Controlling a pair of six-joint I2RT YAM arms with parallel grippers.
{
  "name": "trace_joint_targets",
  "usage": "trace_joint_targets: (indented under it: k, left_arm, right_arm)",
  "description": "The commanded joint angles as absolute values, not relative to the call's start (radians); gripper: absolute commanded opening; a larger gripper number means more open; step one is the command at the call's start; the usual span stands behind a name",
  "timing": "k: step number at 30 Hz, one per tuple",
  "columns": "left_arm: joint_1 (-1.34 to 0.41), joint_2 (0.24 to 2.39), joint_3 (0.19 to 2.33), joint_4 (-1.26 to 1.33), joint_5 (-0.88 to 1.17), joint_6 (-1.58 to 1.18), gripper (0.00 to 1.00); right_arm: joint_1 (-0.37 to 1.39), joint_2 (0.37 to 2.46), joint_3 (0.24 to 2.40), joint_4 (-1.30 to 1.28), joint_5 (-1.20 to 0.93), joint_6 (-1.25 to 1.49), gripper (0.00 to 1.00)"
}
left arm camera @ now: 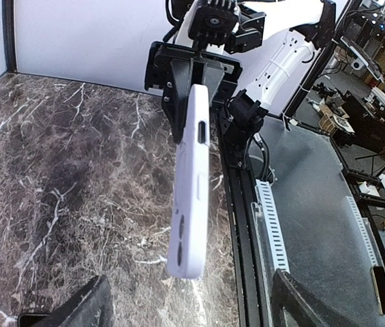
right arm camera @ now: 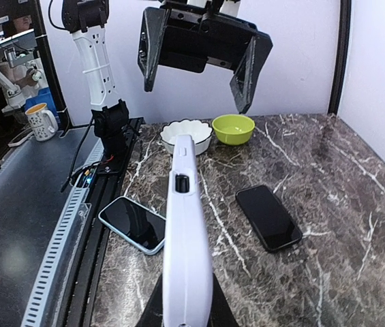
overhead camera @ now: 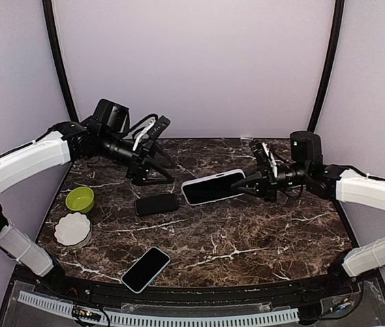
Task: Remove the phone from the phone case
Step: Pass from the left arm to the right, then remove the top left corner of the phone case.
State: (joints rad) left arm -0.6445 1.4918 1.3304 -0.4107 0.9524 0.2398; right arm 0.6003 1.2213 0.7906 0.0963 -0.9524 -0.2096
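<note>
Phone case (overhead camera: 212, 187), white with a dark face, hangs above the bench (overhead camera: 247, 245), pinched at its right end by the closed right hand (overhead camera: 252, 185), long axis running leftward toward the wide-open, empty left hand (overhead camera: 154, 177) just beside its free end.

Soft, even light comes down from above, and the pale walls look bright with no dim corners. In the overhead view the marble table (overhead camera: 247, 231) shows only faint, diffuse shadows under the arms. In the right wrist view the white phone case (right arm camera: 185, 245) is slightly washed out, and its near end at the bottom edge goes soft. Both wrist views bend straight lines near their borders. The bottom corners of the left wrist view are dark and blurred.
</note>
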Motion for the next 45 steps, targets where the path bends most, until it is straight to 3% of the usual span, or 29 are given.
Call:
trace_joint_targets:
  k: [1, 5, 9, 15, 18, 22, 25, 29, 33, 42, 45]
  left_arm:
    - [-0.648, 1.394, 1.307, -0.567, 0.885, 0.368, 0.81]
    - [-0.648, 1.305, 1.19, -0.471, 0.833, 0.467, 0.78]
    - [-0.646, 1.216, 1.078, -0.371, 0.771, 0.553, 0.76]
    - [-0.646, 1.114, 0.944, -0.285, 0.769, 0.676, 0.77]
    - [-0.645, 1.113, 0.934, -0.289, 0.794, 0.75, 0.74]
    - [-0.646, 1.117, 0.929, -0.289, 0.832, 0.816, 0.72]
    - [-0.646, 1.12, 0.933, -0.285, 0.86, 0.838, 0.67]
    - [-0.647, 1.13, 0.939, -0.264, 0.876, 0.837, 0.65]
    - [-0.647, 1.142, 0.928, -0.249, 0.939, 0.863, 0.56]
    - [-0.65, 1.185, 0.914, -0.246, 0.998, 0.881, 0.55]
    - [-0.655, 1.201, 0.917, -0.254, 1.006, 0.901, 0.45]
  right_arm:
    - [0.607, 1.285, 0.891, 0.205, -0.998, -0.268, 0.0]
    - [0.629, 1.348, 0.948, 0.176, -1.027, -0.287, 0.0]
    - [0.663, 1.309, 0.844, 0.456, -0.974, -0.178, 0.0]
    - [0.696, 1.298, 0.868, 0.318, -0.947, -0.298, 0.0]
    - [0.704, 1.261, 0.83, 0.28, -0.965, -0.506, 0.0]
    - [0.709, 1.275, 0.86, 0.219, -0.965, -0.567, 0.0]
    - [0.717, 1.292, 0.864, 0.23, -0.987, -0.554, 0.0]
    - [0.763, 1.279, 0.799, 0.347, -0.846, -0.543, 0.0]
    - [0.775, 1.301, 0.81, 0.34, -0.838, -0.546, 0.0]
    - [0.798, 1.328, 0.865, 0.212, -0.827, -0.654, 0.0]
    - [0.8, 1.329, 0.87, 0.207, -0.831, -0.663, 0.0]
